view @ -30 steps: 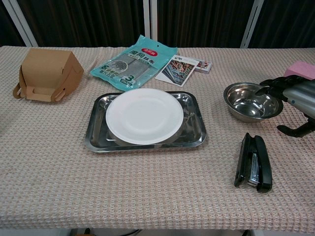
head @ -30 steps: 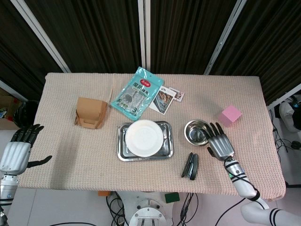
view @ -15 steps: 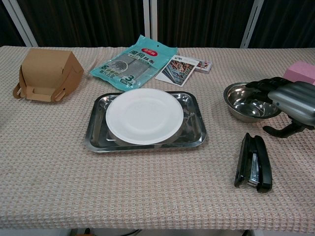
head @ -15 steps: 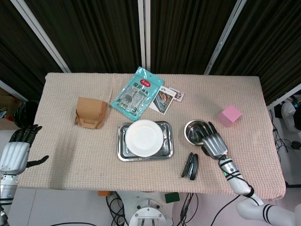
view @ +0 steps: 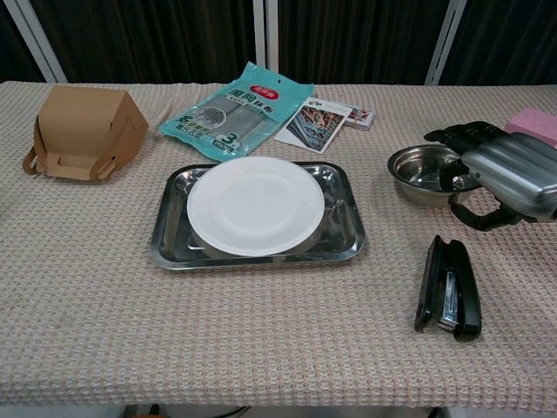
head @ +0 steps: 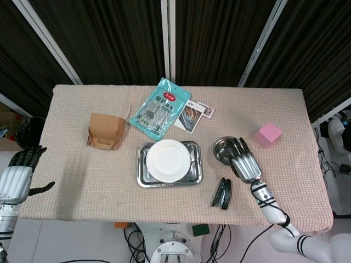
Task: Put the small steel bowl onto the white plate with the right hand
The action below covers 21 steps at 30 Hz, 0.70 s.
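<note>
At the far lower left of the head view my left hand (head: 15, 178) hangs off the table edge, fingers loosely apart and holding nothing; it is well away from everything that matters. Moving right, the cardboard box (view: 83, 132) sits at the upper left of the chest view, and the teal packet (view: 235, 109) lies above the middle, with cards (view: 320, 120) just beside it.

In the centre of the frame the plate (view: 256, 205) rests inside the tray (view: 345, 248), its top bare. That is where the bowl has to end up.

Right of the tray, well apart from it, the bowl (view: 418, 173) stands upright on the cloth at the middle right of the chest view. My right hand (view: 505, 178) is over the bowl's right side: my fingers (view: 459, 133) reach over the far rim and the thumb curls below the near side. They look set around the rim, but I cannot tell whether they are actually clamped on it yet. The bowl does not look lifted.

The stapler (view: 449, 287) lies just below the bowl, its long axis running up and down the frame. The pink block (head: 268, 134) sits at the right.

From my hand, the plate lies straight to the left, across bare cloth and over the tray's raised right edge. My right hand is by far the nearer one.
</note>
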Each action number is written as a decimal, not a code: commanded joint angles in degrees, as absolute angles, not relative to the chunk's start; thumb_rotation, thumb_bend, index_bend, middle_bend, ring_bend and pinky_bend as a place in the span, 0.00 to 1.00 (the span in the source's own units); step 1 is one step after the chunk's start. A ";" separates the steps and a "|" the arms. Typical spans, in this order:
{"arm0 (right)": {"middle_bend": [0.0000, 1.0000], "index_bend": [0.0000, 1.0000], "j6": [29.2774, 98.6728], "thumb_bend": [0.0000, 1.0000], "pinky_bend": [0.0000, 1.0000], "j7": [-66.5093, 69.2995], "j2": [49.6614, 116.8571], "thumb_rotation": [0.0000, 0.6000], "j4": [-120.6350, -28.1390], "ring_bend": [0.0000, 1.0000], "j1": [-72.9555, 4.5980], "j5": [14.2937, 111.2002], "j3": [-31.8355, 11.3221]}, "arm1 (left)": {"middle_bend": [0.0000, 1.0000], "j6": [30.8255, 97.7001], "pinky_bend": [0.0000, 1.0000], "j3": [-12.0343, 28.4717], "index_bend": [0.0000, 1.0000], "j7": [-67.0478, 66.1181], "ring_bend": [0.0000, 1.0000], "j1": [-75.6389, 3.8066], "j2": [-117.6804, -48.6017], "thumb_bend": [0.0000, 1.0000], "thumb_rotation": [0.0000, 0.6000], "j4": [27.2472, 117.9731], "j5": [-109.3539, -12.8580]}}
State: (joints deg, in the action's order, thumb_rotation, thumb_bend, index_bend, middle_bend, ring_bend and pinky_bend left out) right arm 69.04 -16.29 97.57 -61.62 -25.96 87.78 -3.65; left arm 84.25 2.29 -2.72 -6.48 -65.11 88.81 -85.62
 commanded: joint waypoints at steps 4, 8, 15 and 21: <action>0.09 0.99 75.22 0.62 0.00 -13.91 96.13 1.00 -63.46 0.00 -25.15 90.38 -4.27 | 0.14 84.09 0.16 2.25 0.14 -2.26 0.10 -6.31 -65.26 0.04 0.86 88.20 -85.22; 0.11 1.00 78.67 0.62 0.00 -14.04 94.61 1.00 -66.81 0.00 -26.10 93.05 -5.26 | 0.14 83.82 0.16 2.32 0.14 -1.63 0.10 -6.39 -65.55 0.04 0.86 87.65 -85.06; 0.13 1.00 77.82 0.62 0.00 -16.25 95.86 1.00 -70.94 0.00 -31.71 97.55 -7.14 | 0.14 84.60 0.16 2.46 0.14 -1.29 0.09 -6.10 -65.30 0.04 0.86 87.55 -85.27; 0.13 1.00 72.71 0.62 0.00 -17.69 102.04 1.00 -68.79 0.00 -36.64 97.66 -7.87 | 0.14 84.56 0.16 2.40 0.14 -1.42 0.10 -5.72 -65.06 0.04 0.87 87.63 -84.66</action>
